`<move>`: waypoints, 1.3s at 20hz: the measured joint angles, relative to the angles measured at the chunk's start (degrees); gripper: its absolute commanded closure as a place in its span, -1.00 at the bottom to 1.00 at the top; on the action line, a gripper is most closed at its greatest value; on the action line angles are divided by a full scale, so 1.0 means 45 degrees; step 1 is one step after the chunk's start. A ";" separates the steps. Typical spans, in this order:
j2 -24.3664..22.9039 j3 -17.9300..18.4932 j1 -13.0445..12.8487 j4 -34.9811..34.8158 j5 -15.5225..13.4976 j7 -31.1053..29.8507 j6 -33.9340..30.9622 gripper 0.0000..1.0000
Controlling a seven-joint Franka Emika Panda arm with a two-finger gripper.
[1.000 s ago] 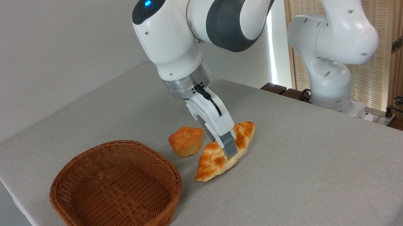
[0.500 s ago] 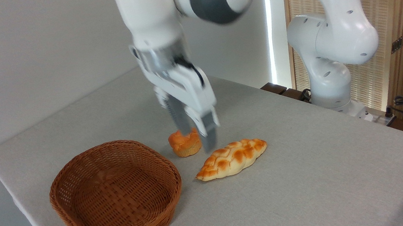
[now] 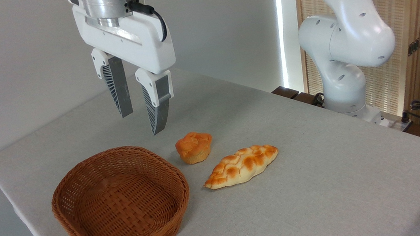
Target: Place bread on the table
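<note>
Bread point(image 3: 241, 166) lying flat on the table point(image 3: 324, 184), beside the basket point(image 3: 120, 203); gripper point(image 3: 141, 121) raised, fingers apart, empty. Loaf probably light and soft; best pinched across its middle.

Grey cloth-covered table point(image 3: 324, 184) with three things on it.

A brown wicker basket point(image 3: 120, 203) sits near the left edge. Just right of it lie a braided bread loaf point(image 3: 241, 166) and, behind that, a small round orange bun point(image 3: 194, 147), each apart from the others.
</note>
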 measured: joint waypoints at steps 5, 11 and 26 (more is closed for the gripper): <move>0.0078 -0.0010 0.0000 0.0041 0.0000 -0.0004 -0.0156 -1.00; 0.0418 -0.0379 -0.0054 0.0623 0.0890 -0.0038 -0.1493 -1.00; 0.0717 -0.0393 -0.0015 0.1071 0.1397 -0.0040 -0.1562 -1.00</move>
